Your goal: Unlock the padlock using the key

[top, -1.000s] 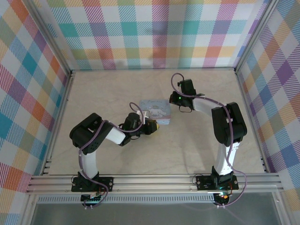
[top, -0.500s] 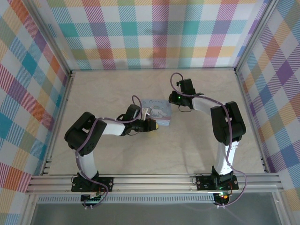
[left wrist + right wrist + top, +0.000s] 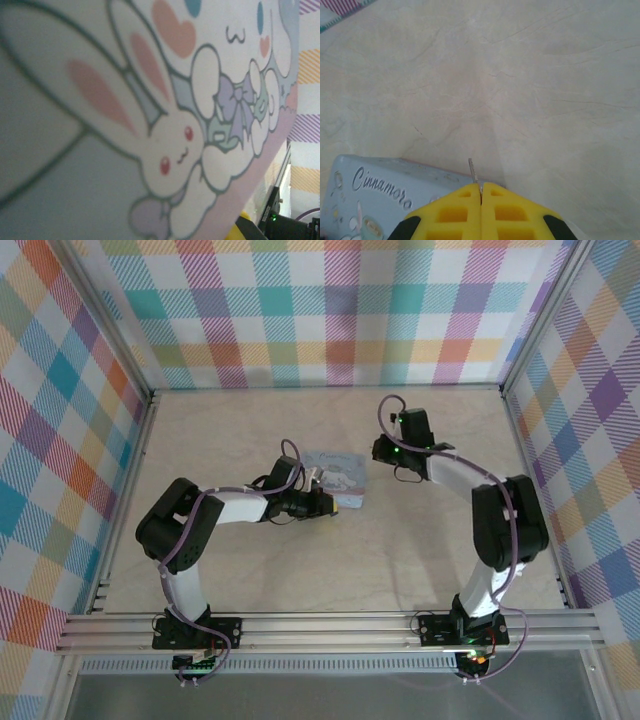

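Key [image 3: 471, 171] pinched in the right gripper [image 3: 480, 189] by the tin [image 3: 340, 472]; padlock too small to make out.
Nearest, the left gripper [image 3: 330, 507] lies at the tin's near edge, jaws all but closed. What sits between them cannot be told, and its wrist view is a blur of cartoon print. Since a second ago the left gripper has stayed at the tin and the right arm has swung rightward. At the tin's far corner, the right gripper's yellow tips press together on the key, its blade jutting over the table [image 3: 545, 75].

Between the matt yellow plastic fingers [image 3: 454, 214] sticks a thin, silvery metal key [image 3: 472, 172]; beyond them the desk [image 3: 530, 75] looks smooth and marbled.
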Motion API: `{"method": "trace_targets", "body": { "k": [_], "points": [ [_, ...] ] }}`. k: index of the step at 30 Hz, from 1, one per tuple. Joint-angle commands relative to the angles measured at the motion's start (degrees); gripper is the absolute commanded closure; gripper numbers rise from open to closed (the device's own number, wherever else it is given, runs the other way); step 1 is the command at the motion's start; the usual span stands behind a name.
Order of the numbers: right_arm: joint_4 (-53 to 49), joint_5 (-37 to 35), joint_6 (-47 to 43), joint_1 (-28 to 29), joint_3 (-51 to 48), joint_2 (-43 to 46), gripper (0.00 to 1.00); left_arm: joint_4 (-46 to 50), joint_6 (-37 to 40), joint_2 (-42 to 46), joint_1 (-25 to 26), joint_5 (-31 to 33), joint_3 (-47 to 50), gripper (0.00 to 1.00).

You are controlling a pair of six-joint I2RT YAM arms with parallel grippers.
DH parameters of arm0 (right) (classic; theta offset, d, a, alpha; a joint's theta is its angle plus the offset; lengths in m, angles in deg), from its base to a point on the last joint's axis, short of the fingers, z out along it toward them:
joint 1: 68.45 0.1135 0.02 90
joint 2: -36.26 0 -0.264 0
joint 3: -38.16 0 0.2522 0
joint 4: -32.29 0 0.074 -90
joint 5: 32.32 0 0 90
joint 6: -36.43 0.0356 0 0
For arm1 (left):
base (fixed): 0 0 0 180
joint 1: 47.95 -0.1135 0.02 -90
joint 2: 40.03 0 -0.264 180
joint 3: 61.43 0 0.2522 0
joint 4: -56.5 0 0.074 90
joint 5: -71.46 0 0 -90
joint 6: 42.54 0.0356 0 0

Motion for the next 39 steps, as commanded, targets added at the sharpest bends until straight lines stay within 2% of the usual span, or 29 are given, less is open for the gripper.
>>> {"method": "trace_targets", "body": {
  "k": [1,5,18,30,39],
  "points": [
    [0.9,1.1,0.1,-0.6,-3.8,5.0,1.0,2.9,-4.4,2.3,-0.5,-1.8,-1.3,0.93],
    [2.7,3.8,1.6,-0.8,-9.0,11.0,1.0,2.1,-6.7,3.8,-0.5,-0.6,-1.4,0.93],
    [9.7,20.2,7.6,-0.8,-22.1,27.5,1.0,-3.6,-13.9,4.5,-0.5,2.8,-1.9,0.92],
    [13.0,25.8,12.2,-1.1,-29.0,41.4,1.0,-7.9,-18.1,2.6,-0.5,4.8,-2.3,0.91],
    [22.5,27.6,23.1,-2.0,-32.1,44.9,1.0,-9.8,-19.3,2.6,-0.4,6.0,-2.4,0.9]
  ]
}}
